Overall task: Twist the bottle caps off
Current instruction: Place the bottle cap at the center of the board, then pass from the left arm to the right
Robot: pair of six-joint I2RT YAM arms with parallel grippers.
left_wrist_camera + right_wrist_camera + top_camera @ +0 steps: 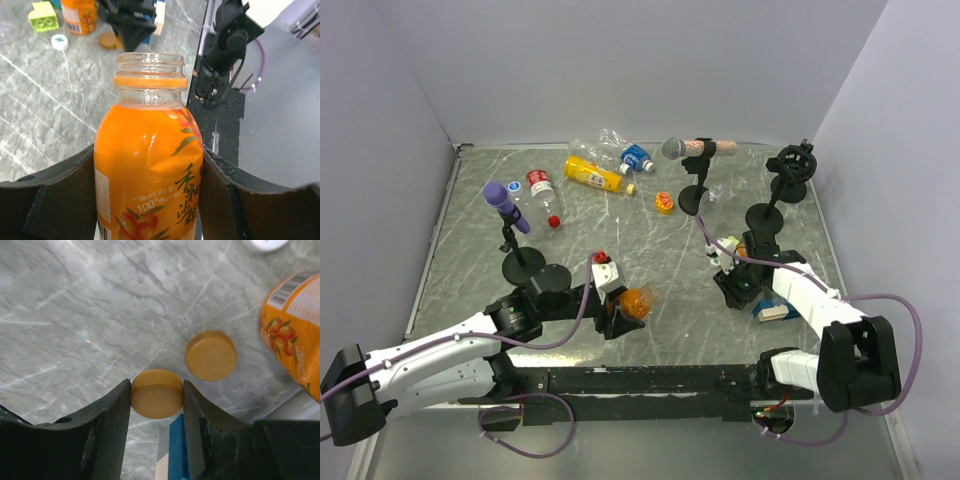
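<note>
My left gripper [149, 156] is shut on a stubby orange bottle [150, 150], gripped around its body, at the near middle of the table [636, 300]. Its neck stands open with no cap on it. An orange-brown cap [156, 393] sits squeezed between the fingers of my right gripper [157, 390], close above the table. A second orange-brown cap [210, 355] lies just beyond it. Another orange bottle [295, 325] is at the right. At the back lie a yellow bottle [592, 176] and clear bottles [625, 152], with a red cap [554, 221] nearby.
A purple-headed microphone [505, 205] on its stand is at the left, and a grey-headed one [685, 148] at the back. A blue block [178, 450] lies under my right gripper. A yellow-green block [43, 16] and a white cap [59, 41] lie near the second orange bottle.
</note>
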